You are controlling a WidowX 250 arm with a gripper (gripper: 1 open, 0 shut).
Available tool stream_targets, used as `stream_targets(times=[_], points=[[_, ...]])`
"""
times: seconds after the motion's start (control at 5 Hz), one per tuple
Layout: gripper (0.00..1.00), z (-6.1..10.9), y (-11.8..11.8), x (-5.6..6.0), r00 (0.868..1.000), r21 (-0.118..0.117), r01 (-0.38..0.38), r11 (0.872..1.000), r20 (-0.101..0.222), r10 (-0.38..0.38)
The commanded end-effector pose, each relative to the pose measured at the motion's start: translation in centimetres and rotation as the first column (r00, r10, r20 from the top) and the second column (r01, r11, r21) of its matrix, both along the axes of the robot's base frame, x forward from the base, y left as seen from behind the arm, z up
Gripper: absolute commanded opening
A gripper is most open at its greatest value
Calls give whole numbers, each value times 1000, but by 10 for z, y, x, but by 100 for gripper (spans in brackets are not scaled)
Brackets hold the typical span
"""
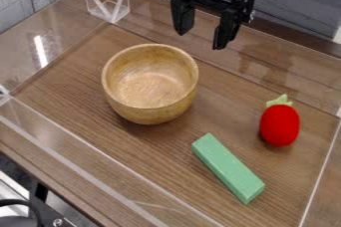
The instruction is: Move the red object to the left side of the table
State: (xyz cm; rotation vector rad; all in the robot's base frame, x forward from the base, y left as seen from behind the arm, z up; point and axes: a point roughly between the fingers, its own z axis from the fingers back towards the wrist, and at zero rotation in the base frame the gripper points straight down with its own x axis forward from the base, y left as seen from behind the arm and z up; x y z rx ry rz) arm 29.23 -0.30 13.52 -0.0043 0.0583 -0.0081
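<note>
Left to right: the bowl (151, 83) sits mid-table (80, 42), the empty gripper (204, 32) hangs spread above and behind it, and the red object (280, 123) rests right of the bowl, untouched, so everything remains.

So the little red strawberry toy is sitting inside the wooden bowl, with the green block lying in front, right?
Not quite. The camera view shows the red strawberry toy resting on the table, to the right of the wooden bowl and apart from it; the bowl is empty. The green block does lie in front.
</note>
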Motion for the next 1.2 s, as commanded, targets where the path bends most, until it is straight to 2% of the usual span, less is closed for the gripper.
stream_targets(times=[0.0,0.2,0.4,0.6,0.8,1.0], points=[[100,-6,-19,-11,999,-9,31,999,-34,-31],[100,-24,-53,-18,999,-27,-13,1000,-32,12],[100,-40,-92,-18,998,-50,-63,997,-19,62],[100,-53,-119,-16,998,-69,-60,996,3,60],[100,-65,-132,-13,995,-89,-85,992,35,89],[100,-76,-130,-10,987,-90,-142,986,60,148]])
